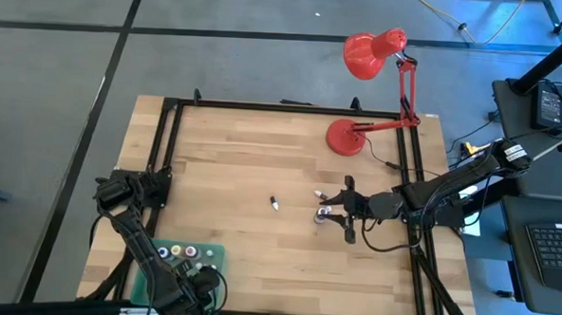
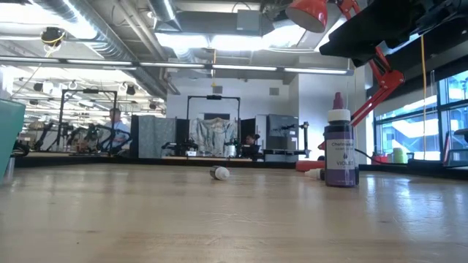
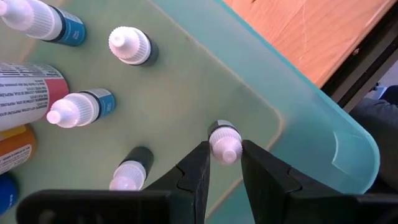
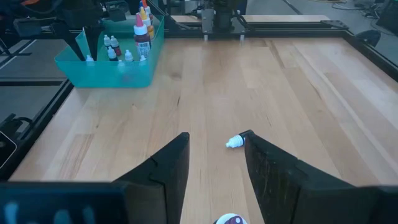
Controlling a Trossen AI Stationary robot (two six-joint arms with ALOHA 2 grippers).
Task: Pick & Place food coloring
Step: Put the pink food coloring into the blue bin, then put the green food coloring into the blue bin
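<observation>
Violet food-coloring bottle (image 2: 341,146) stands upright on the wooden table (image 1: 252,166), right of centre, w/ right gripper (image 1: 339,215) just above it, fingers partly apart, gripping nothing. A small fallen bottle (image 1: 274,204) lies at its 9 o'clock, near centre. Left gripper (image 3: 225,163), at table's 7 o'clock over the green tray (image 3: 323,118), pinches a white-capped bottle (image 3: 224,140); more bottles (image 3: 81,106) stand in the tray. Red desk lamp (image 1: 372,85) at 1 o'clock.

Bottles (image 3: 130,46) stand in the tray (image 3: 298,118); one bottle (image 1: 274,204) lies mid-table (image 1: 262,166)
</observation>
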